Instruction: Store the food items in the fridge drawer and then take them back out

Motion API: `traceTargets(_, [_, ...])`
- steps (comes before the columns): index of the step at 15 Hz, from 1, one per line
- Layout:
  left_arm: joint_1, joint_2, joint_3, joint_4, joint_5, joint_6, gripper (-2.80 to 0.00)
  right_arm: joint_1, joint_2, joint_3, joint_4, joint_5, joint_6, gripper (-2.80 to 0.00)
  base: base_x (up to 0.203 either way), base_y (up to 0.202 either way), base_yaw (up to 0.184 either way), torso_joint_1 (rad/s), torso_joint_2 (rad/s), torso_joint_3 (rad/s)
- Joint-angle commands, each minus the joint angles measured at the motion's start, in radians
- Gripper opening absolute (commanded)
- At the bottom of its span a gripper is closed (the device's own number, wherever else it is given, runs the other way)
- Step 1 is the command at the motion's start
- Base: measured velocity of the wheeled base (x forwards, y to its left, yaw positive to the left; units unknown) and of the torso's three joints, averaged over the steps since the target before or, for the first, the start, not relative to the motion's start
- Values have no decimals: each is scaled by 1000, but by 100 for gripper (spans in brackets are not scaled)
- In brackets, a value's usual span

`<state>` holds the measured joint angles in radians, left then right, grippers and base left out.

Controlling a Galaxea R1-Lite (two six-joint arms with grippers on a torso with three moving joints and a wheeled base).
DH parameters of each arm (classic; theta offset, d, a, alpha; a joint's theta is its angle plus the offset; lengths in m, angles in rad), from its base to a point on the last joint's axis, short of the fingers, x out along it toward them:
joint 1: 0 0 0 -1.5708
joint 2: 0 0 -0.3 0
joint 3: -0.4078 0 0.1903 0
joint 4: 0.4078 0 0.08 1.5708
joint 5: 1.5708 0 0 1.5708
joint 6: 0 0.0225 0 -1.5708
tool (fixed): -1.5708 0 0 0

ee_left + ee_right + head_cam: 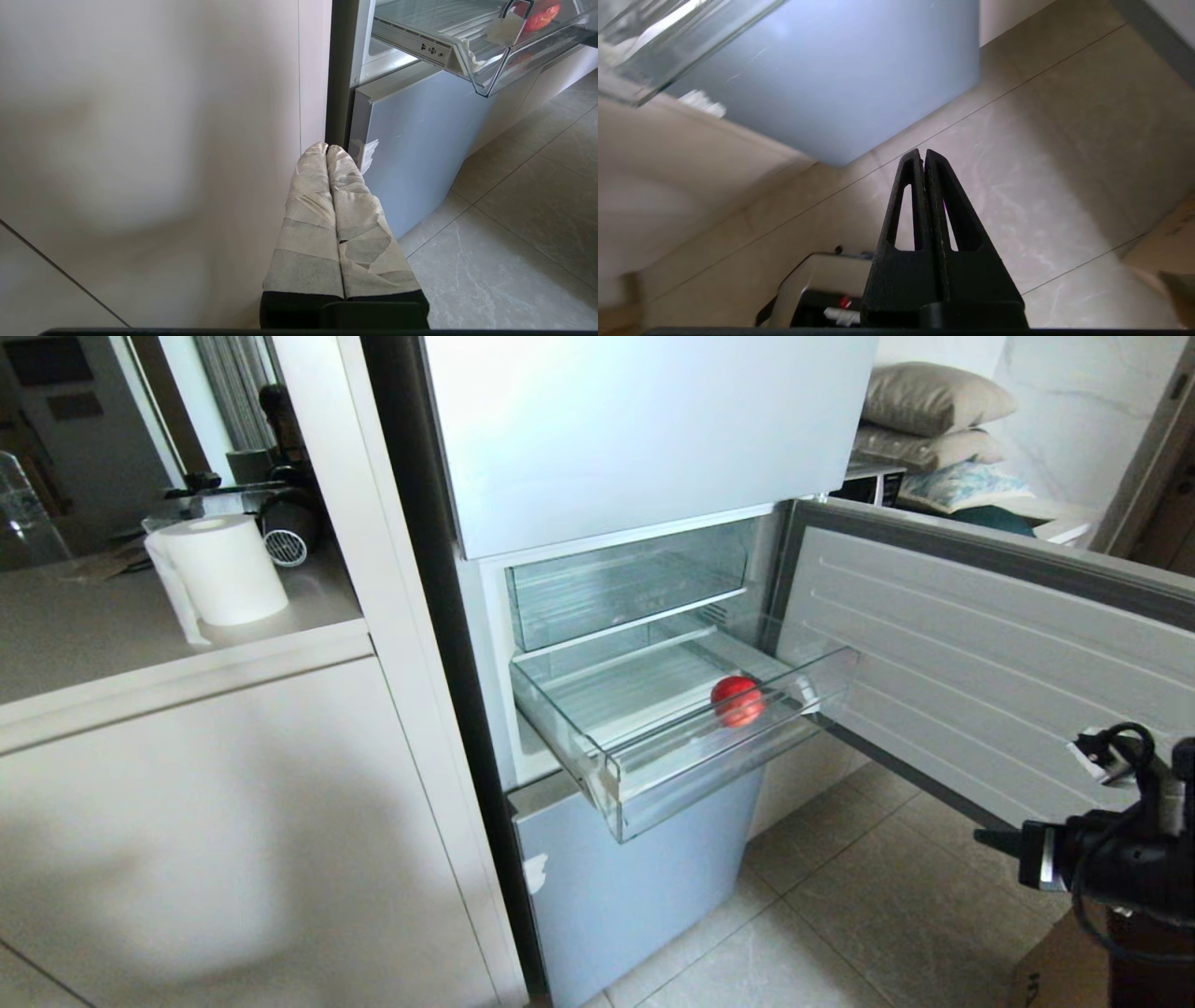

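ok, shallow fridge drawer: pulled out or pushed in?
Pulled out. The fridge drawer sticks well forward of the fridge front, past the taller drawer above, with one red food item lying inside.

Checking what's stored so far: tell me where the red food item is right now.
In the head view, the red food item lies inside the pulled-out fridge drawer, toward its right front corner, near the open fridge door.

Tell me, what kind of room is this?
Probably a kitchen in a home. There is a fridge with its door open and a clear drawer pulled out, a countertop with a paper roll, and a tiled floor.
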<state>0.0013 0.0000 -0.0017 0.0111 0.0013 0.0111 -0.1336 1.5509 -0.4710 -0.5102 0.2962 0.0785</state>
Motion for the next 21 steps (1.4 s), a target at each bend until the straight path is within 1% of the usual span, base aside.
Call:
traceTargets(1, [0, 2, 0, 0, 0, 0, -280, 88, -16, -43, -6, -112, 25, -280, 0, 0, 0, 0, 0, 0])
traceTargets(4, [0, 2, 0, 1, 0, 0, -280, 116, -47, -111, 16, -203, 24, -280, 0, 0, 0, 0, 0, 0])
traceTargets(5, [0, 2, 0, 0, 0, 1, -280, 119, -49, -134, 35, -218, 22, -280, 0, 0, 0, 0, 0, 0])
traceTargets(8, [0, 2, 0, 0, 0, 0, -280, 135, -54, -182, 111, -221, 20, -280, 32, 0, 0, -4, -1, 2])
traceTargets(9, [0, 2, 0, 0, 0, 0, -280, 140, -54, -193, 129, -221, 21, -280, 175, 0, -3, -7, -6, 10])
traceTargets(11, [0, 2, 0, 0, 0, 1, -280, 150, -65, -229, 209, -221, 23, -280, 198, 0, -2, 13, 6, -2])
traceTargets(15, [0, 2, 0, 1, 0, 0, -280, 210, -74, -329, 321, -220, 20, -280, 197, 0, -1, 1, 4, 3])
traceTargets(16, [0, 2, 0, 0, 0, 0, -280, 228, -74, -374, 366, -220, 20, -280, 161, 0, 0, 4, 8, 0])
traceTargets(19, [0, 2, 0, 0, 0, 1, -280, 291, -49, -573, 602, -217, 21, -280, 32, 0, -1, 2, 3, 1])
traceTargets(20, [0, 2, 0, 0, 0, 0, -280, 312, -17, -633, 657, -214, 22, -280, 0, 0, 0, 0, 0, 0])
traceTargets(21, [0, 2, 0, 0, 0, 0, -280, 336, 24, -667, 684, -213, 22, -280, 0, 0, 0, 0, 0, 0])
